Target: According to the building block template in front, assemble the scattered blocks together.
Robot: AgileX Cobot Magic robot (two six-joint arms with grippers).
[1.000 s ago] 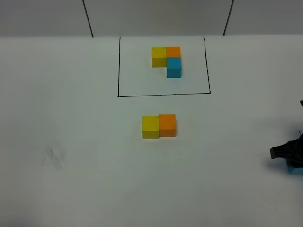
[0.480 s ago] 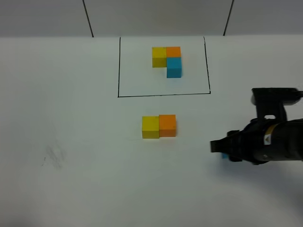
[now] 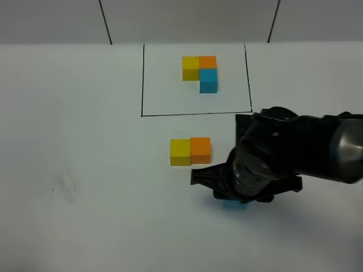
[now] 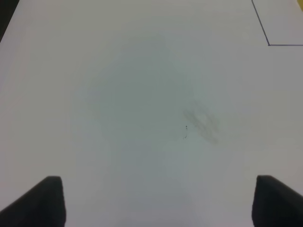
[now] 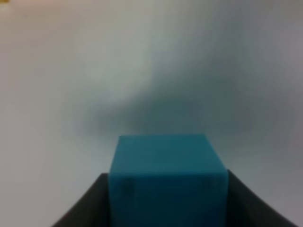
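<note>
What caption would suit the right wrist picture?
The right pincer grips a sky-blue cube between two dark fingers, white table beyond.

— We see the sky-blue cube (image 5: 165, 175) as smooth and matt; whether wood or plastic, we cannot tell.
— We agree. The yellow cube (image 3: 180, 152) and orange cube (image 3: 201, 149) look just as matt to us.
— The table (image 3: 85, 141) we read as smooth, matt white, with a grey scuff (image 4: 201, 124).
— And the right arm's dark casing (image 3: 317, 150) shows a dull sheen.
</note>
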